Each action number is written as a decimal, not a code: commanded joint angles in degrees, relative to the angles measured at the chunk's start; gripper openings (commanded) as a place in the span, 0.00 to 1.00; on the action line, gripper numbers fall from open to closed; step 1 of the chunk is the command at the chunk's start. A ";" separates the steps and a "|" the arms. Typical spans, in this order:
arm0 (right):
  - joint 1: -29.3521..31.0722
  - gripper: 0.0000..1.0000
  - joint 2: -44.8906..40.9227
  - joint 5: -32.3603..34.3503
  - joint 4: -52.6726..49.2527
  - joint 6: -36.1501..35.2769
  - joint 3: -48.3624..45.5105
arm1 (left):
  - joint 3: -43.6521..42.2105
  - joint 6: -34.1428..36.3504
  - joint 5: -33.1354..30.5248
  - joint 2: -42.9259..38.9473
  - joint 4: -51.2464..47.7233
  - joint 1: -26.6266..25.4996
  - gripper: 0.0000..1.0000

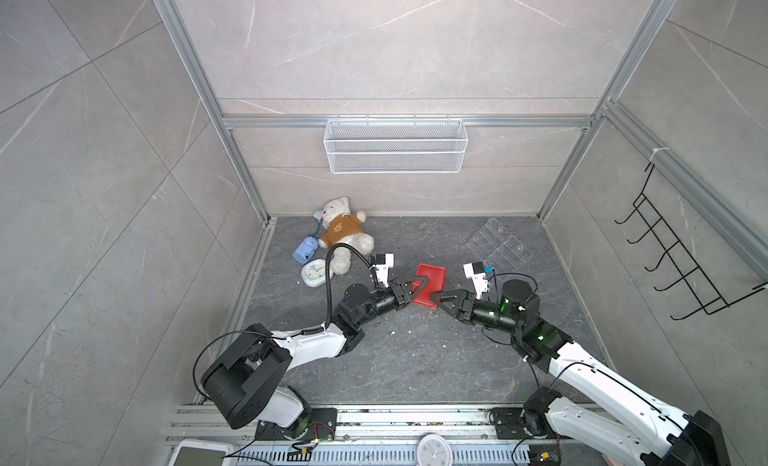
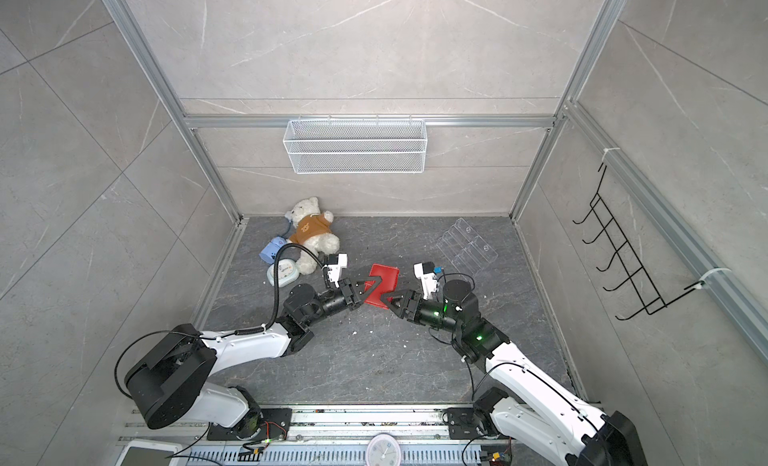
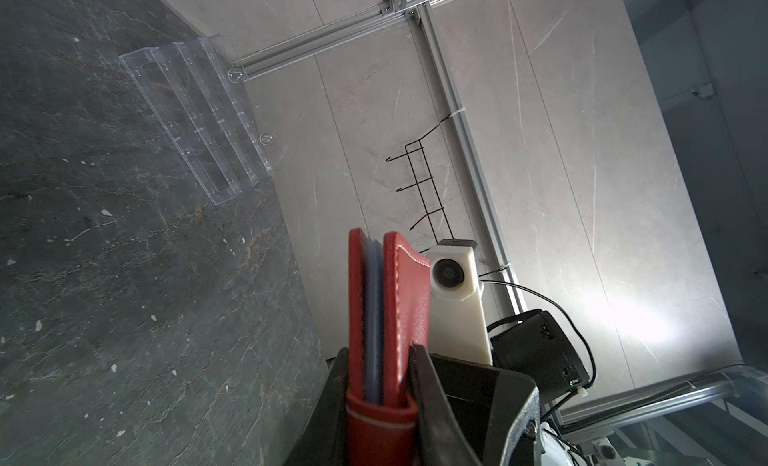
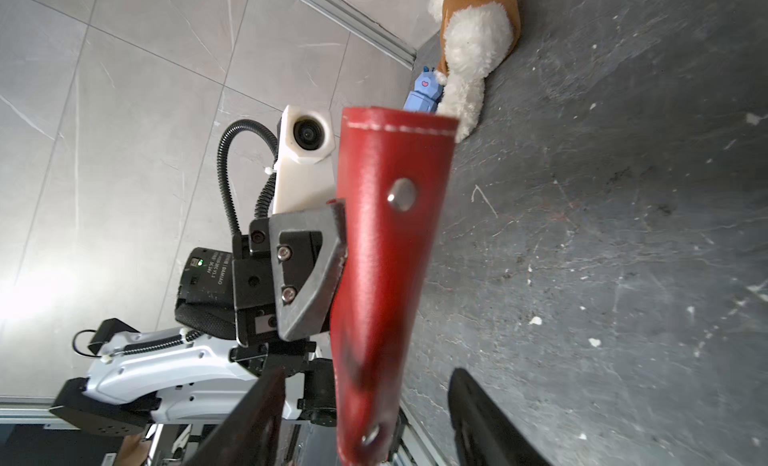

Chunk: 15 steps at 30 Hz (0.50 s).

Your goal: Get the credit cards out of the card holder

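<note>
The red card holder (image 1: 432,281) (image 2: 385,283) is held between the two arms in both top views. My left gripper (image 1: 419,288) (image 3: 379,353) is shut on its open edge, one finger on each cover. In the left wrist view the card holder (image 3: 405,293) gapes slightly and shows pale blue sleeves (image 3: 374,310). The credit cards are hidden. My right gripper (image 1: 436,298) (image 4: 365,380) stands open around the card holder's (image 4: 386,256) narrow end with the snap stud, with a gap on both sides.
A clear acrylic tiered rack (image 1: 498,245) lies at the back right. A teddy bear (image 1: 345,231), a blue toy (image 1: 305,249) and a white clock (image 1: 313,272) lie at the back left. A wire basket (image 1: 395,145) hangs on the back wall and a black hook rack (image 1: 681,251) on the right wall.
</note>
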 commanded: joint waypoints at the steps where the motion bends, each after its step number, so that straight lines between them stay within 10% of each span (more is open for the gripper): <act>1: 0.11 0.53 1.13 -2.34 8.33 2.81 -0.60 | 1.20 -1.47 -0.58 -0.61 7.15 0.07 0.00; 15: 0.02 0.02 1.76 -2.09 3.31 -0.84 1.53 | 1.22 -2.09 -0.50 0.24 7.89 -0.31 0.01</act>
